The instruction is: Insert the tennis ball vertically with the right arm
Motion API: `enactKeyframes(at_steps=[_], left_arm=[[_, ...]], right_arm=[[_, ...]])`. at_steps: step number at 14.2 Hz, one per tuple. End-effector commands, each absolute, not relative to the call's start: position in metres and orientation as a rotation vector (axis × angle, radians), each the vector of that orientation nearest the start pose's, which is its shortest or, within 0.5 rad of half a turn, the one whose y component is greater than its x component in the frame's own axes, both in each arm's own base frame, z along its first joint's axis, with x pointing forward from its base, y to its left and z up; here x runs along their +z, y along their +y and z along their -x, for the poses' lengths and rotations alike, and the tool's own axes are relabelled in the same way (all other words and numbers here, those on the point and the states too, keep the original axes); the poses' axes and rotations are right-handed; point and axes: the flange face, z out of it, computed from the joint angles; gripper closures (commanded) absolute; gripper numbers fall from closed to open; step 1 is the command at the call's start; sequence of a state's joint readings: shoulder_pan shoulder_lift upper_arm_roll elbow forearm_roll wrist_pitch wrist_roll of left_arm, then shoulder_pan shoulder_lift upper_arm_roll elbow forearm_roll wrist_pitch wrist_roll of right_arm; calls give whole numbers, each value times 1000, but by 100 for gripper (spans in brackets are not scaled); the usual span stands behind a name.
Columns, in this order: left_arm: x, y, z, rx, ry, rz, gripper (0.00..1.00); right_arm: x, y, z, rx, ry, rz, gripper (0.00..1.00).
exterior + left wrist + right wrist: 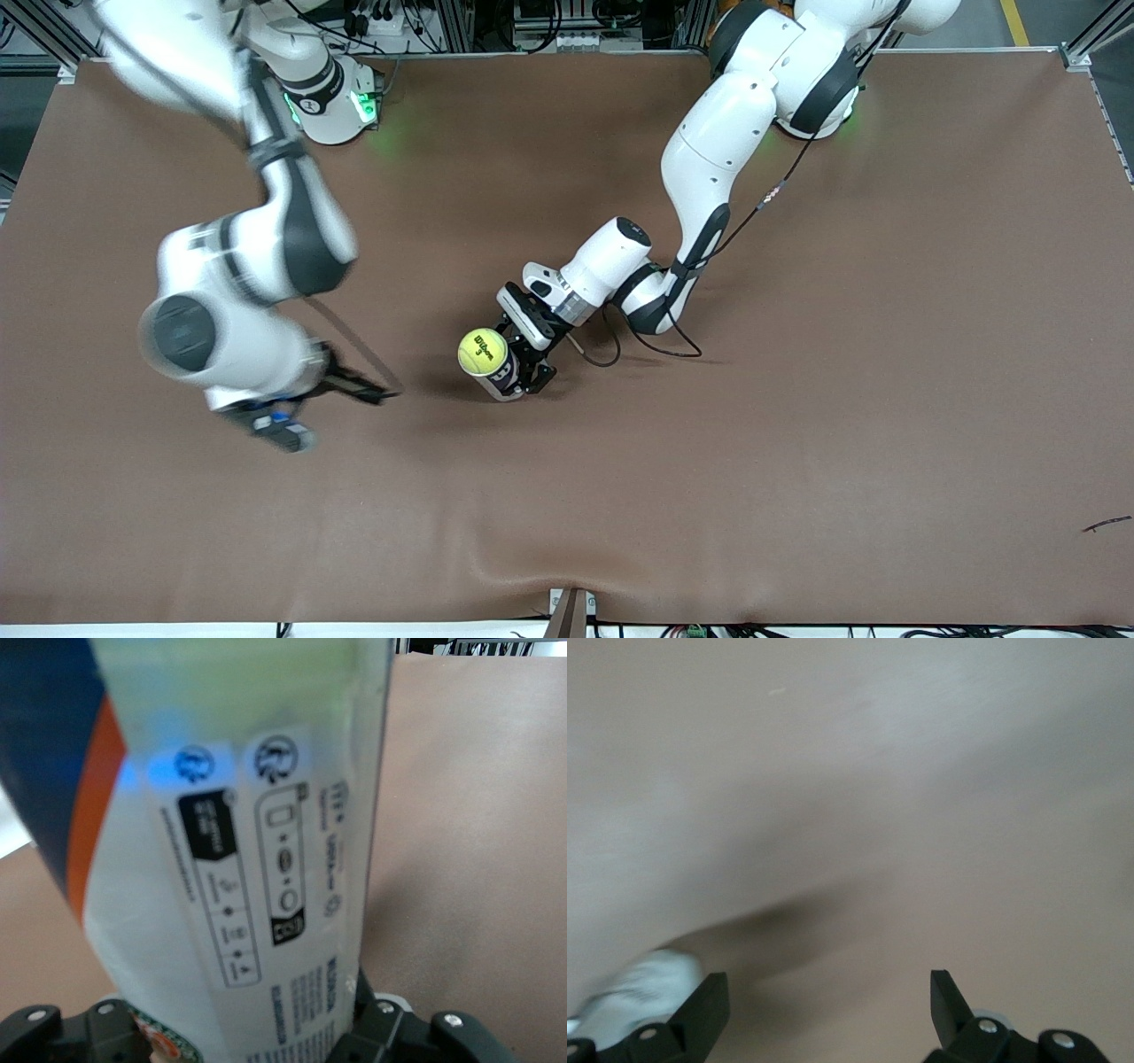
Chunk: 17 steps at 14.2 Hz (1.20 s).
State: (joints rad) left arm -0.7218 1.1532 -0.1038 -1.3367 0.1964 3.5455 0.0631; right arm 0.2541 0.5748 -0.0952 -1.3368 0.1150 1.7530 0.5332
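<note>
Right gripper (pixel 354 390): lower left of the front view, up over bare table, fingers spread wide, nothing in them.
Tennis ball (pixel 482 351): sitting in the mouth of the can, about mid-frame.
Can (pixel 503 379): upright tube with a printed label, clamped in the left gripper (pixel 524 368).
Table (pixel 797 443): brown mat, wide open toward the lower right, plenty of room out to the edges.

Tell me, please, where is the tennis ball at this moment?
In the front view, the tennis ball sits in the mouth of the upright can near the table's middle, with the left gripper shut on the can.
</note>
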Motion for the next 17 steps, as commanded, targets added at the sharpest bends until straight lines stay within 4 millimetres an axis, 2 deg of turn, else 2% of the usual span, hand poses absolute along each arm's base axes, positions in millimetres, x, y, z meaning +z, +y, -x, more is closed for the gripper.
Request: enactKeyframes(at_steps=[1, 4, 7, 9, 14, 17], left_arm=[[160, -550, -522, -1713, 1460, 2750, 25], [165, -553, -521, -1725, 1458, 2749, 25], [162, -551, -522, -1718, 1459, 2749, 25], [163, -551, -523, -1720, 1457, 2749, 25], [163, -550, -524, -1720, 1454, 2749, 25], [162, -550, -523, -1718, 1454, 2750, 25]], right_arm=[[355, 46, -673, 377, 442, 3073, 0], [317, -40, -648, 490, 362, 3151, 0], [273, -90, -609, 463, 313, 3158, 0], [249, -117, -590, 462, 302, 3162, 0], [229, -180, -554, 569, 196, 3125, 0], [208, -190, -534, 638, 207, 3091, 0]])
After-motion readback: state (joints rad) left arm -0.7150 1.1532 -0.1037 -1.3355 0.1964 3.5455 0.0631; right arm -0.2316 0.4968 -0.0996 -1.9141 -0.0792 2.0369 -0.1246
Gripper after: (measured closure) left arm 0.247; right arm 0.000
